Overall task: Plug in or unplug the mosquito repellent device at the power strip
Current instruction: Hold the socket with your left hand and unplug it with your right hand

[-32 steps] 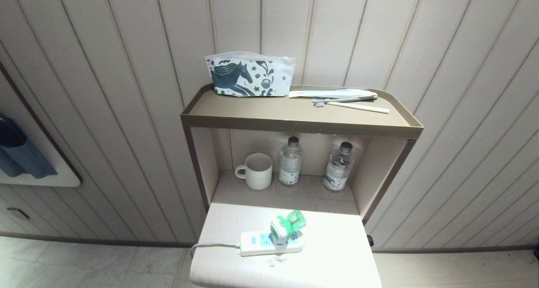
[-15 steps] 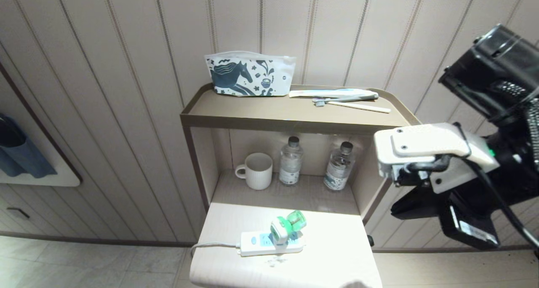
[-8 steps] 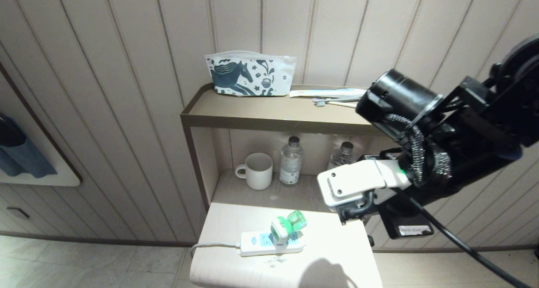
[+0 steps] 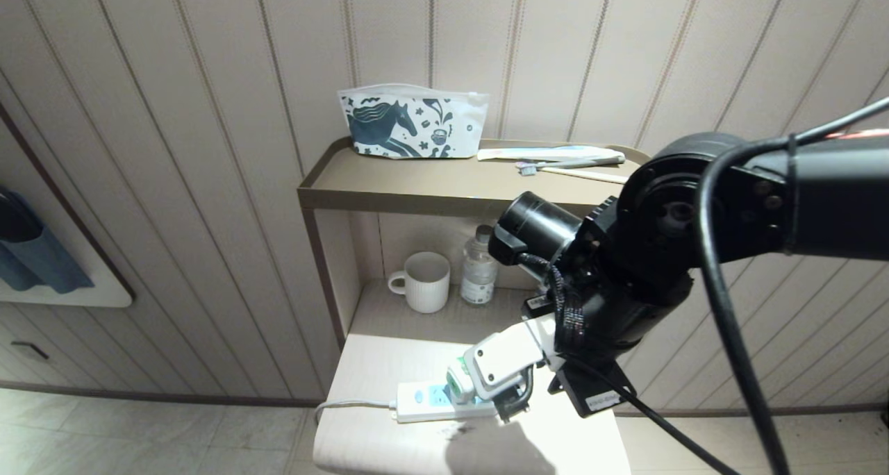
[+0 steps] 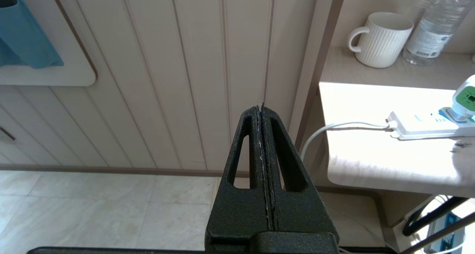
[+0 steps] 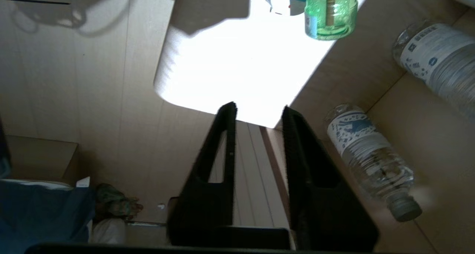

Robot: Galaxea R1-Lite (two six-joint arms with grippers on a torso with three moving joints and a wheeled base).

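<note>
Standing against panelled wall, two-tier shelf unit (image 4: 486, 197), right gripper (image 6: 258, 111) above lower ledge, fingers parted, empty, near device at its 3 o'clock, power strip (image 4: 434, 400) on ledge, mosquito repellent device (image 6: 330, 10) plugged in, left gripper (image 5: 261, 109) parked aside, clenched.

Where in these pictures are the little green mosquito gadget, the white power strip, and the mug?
mosquito repellent device (image 6: 330, 12): right wrist view, on its translucent green bottle.
power strip (image 5: 419, 124): left wrist view, on the white bar near the cord end.
mug (image 4: 426, 282): head view, on its ribbed white side.
</note>
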